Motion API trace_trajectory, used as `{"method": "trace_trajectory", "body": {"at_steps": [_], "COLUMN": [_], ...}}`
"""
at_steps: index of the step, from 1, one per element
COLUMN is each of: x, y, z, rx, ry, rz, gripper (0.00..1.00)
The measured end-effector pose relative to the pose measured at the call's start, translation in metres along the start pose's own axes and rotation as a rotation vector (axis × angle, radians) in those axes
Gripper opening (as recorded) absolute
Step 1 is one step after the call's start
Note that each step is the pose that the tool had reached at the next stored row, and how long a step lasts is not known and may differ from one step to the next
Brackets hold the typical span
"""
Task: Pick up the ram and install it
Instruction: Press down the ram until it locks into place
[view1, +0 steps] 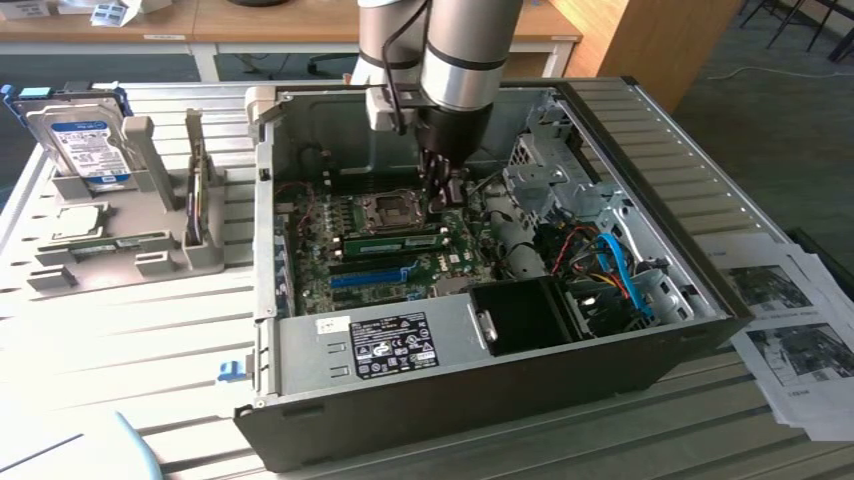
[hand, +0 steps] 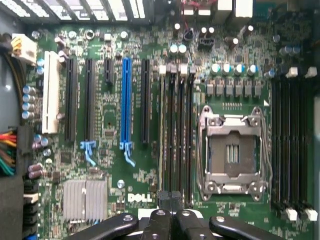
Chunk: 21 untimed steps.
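The ram is a green stick with a white label. It stands on edge in a slot on the motherboard, between the empty CPU socket and the blue expansion slot. My gripper hangs inside the open computer case, just above the ram's end on the exterior view's right. Whether it touches the stick I cannot tell. In the wrist view my gripper is shut, black fingers together with nothing visible between them, over one end of the bank of black memory slots beside the CPU socket.
The case walls surround the board, with a black fan shroud and coloured cables close by. A grey holder on the exterior view's left carries a blue-labelled hard drive. Printed papers lie on the exterior view's right.
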<state>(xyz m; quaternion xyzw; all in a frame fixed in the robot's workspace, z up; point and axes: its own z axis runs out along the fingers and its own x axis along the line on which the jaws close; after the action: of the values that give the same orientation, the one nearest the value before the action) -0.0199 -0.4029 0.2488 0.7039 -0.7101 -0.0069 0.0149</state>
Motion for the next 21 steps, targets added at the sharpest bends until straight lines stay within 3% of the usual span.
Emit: {"method": "trace_trajectory", "body": {"at_steps": [21], "x": [0.0], "y": [0.0557], "z": [0.0018], "rx": [0.0147], "ry": [-0.0003], "rz": [0.0], "gripper": [0.09]}}
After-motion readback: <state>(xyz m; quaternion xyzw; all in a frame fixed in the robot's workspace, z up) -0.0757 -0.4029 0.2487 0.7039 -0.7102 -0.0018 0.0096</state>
